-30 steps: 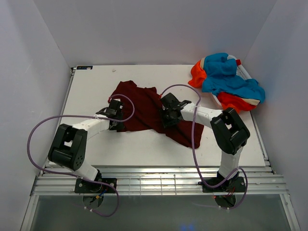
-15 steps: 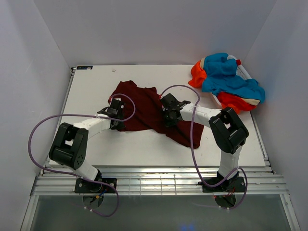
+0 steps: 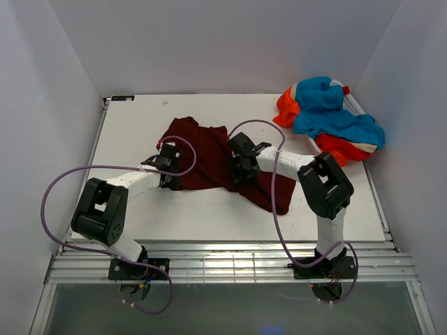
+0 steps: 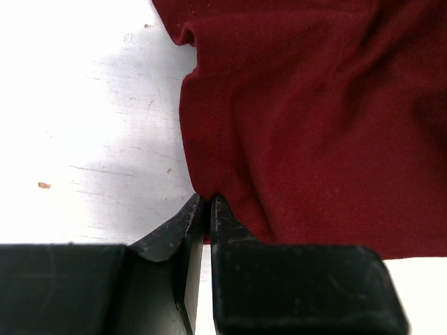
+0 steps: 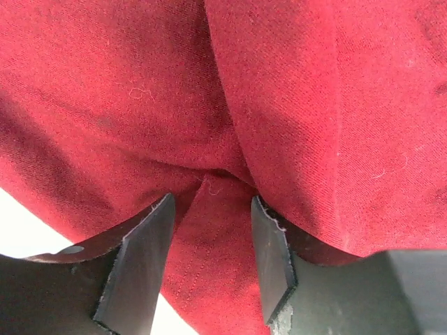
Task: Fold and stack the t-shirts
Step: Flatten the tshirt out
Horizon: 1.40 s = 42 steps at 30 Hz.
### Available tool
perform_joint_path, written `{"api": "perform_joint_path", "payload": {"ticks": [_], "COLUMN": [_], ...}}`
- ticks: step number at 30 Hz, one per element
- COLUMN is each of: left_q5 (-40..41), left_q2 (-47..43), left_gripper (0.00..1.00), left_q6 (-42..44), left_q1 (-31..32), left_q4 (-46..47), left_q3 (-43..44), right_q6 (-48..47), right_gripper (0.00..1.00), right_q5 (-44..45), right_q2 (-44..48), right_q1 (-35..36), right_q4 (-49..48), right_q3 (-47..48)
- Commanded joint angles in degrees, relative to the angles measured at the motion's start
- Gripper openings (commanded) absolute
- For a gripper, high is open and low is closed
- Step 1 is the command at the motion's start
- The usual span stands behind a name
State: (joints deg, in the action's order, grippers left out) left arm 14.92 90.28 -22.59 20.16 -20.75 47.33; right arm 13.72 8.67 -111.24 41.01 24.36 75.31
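The dark maroon t-shirt (image 3: 209, 157) lies crumpled and partly spread at the middle of the white table (image 3: 133, 129). My left gripper (image 3: 172, 180) is at the shirt's left edge. In the left wrist view that gripper (image 4: 208, 199) is shut on the hem of the maroon cloth (image 4: 314, 125). My right gripper (image 3: 237, 171) rests on the shirt's middle. In the right wrist view its jaws (image 5: 211, 202) stand open, with a loose ridge of maroon cloth (image 5: 279, 91) between them.
A heap of orange-red and turquoise t-shirts (image 3: 330, 118) with white trim lies at the back right corner. White walls close in the table on three sides. Purple cables (image 3: 70, 174) loop over both arms.
The left gripper closed on the shirt's edge. The right gripper opened wider and shifted a little left and away across the shirt.
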Motion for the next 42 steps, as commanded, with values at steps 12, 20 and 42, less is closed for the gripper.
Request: {"api": "perform_joint_path", "payload": {"ticks": [12, 20, 42], "left_q5": [2.5, 3.4, 7.2], "left_q2": [-0.5, -5.4, -13.1], "left_gripper": [0.13, 0.12, 0.13], "left_q6": [0.0, -1.5, -1.1], "left_q1": [0.0, -0.1, -5.0], "left_q4": [-4.9, -9.0, -30.4], "left_q3": [-0.4, 2.1, 22.4], "right_q6": [-1.1, -3.0, -6.0], "right_gripper": [0.08, 0.10, 0.20], "right_q5": [2.8, 7.2, 11.0], "right_q2": [-3.4, 3.6, 18.2], "right_q1": [0.1, 0.1, -3.0], "right_q4": [-0.3, 7.6, 18.5], "right_q3": [-1.6, 3.2, -2.6]}}
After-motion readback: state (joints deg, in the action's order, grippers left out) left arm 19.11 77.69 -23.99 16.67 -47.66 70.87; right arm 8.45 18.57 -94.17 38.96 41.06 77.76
